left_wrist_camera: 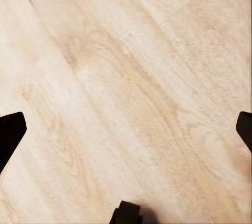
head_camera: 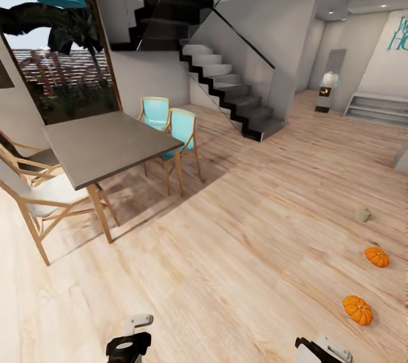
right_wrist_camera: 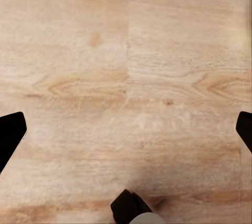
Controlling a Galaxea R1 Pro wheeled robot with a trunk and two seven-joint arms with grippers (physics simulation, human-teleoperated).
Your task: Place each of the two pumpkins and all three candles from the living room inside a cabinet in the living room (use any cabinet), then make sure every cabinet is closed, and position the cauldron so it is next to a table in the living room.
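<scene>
While both grippers, left [left_wrist_camera: 126, 129] and right [right_wrist_camera: 126, 129], hang spread over bare floor [head_camera: 238, 249], I'm eyeing two pumpkins [head_camera: 357, 309] [head_camera: 377, 256]: light, rigid, ribbed; I'd pinch across the belly.

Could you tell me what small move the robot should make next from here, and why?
Probably turn the base right and roll toward the nearer pumpkin. Both pumpkins lie on the wooden floor at the head view's right edge, the farther pumpkin beyond it, while the left pincer and right pincer are open over bare boards.
</scene>
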